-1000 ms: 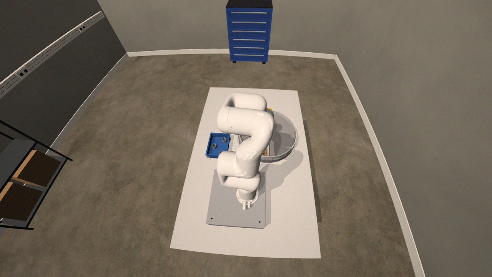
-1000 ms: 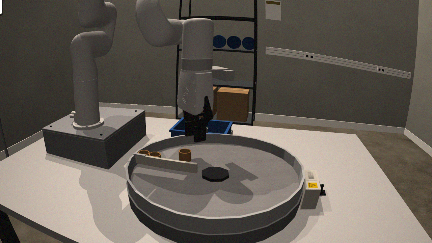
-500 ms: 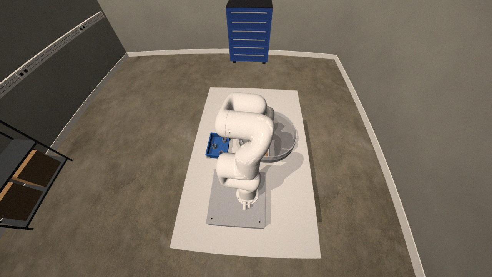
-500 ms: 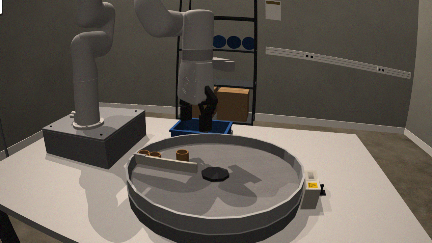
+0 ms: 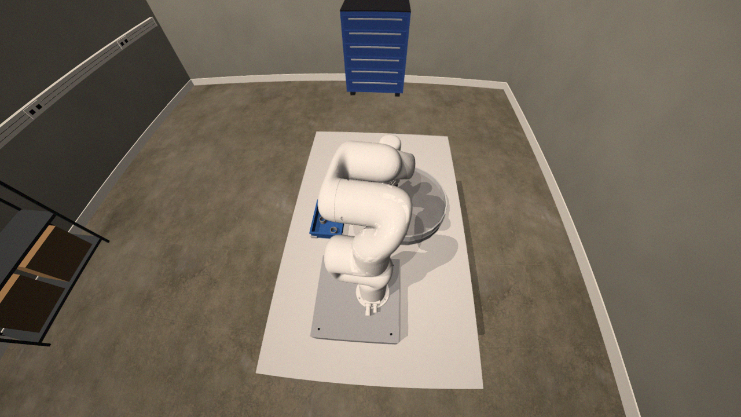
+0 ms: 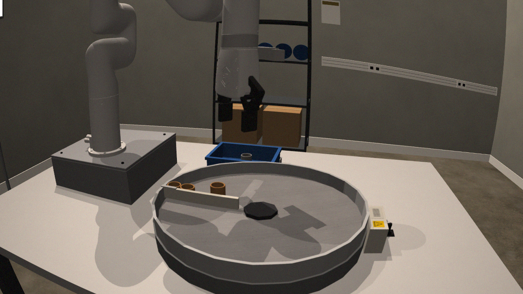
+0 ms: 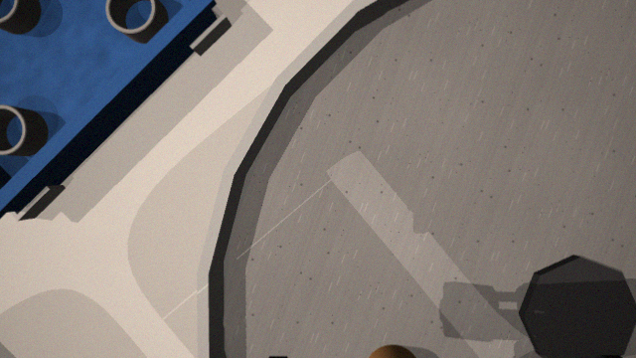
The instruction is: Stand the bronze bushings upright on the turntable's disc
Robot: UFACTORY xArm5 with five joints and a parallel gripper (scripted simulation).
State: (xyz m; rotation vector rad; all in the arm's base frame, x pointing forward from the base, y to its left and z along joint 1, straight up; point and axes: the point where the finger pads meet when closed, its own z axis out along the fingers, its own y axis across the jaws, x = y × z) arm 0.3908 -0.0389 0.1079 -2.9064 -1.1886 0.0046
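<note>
Three bronze bushings (image 6: 174, 184) (image 6: 187, 186) (image 6: 217, 188) stand upright on the turntable's grey disc (image 6: 303, 223) (image 7: 447, 124), near its left rim and behind a pale bar (image 6: 201, 197). The top of one bronze bushing (image 7: 393, 352) shows at the bottom edge of the wrist view. The black hub (image 6: 260, 210) (image 7: 578, 308) is bare. The blue crate (image 6: 263, 150) (image 7: 75, 65) (image 5: 312, 223) holds steel bushings (image 6: 246, 156) (image 7: 131, 15) (image 7: 15, 131). My gripper (image 6: 237, 119) is open and empty, high above the disc's back rim, near the crate.
The arm's grey base block (image 6: 109, 164) stands left of the turntable. A small control box (image 6: 376, 228) with a warning label sits at the turntable's right side. The raised rim (image 6: 255, 270) (image 7: 238, 199) runs all round the disc. The arm hides most of the turntable in the overhead view.
</note>
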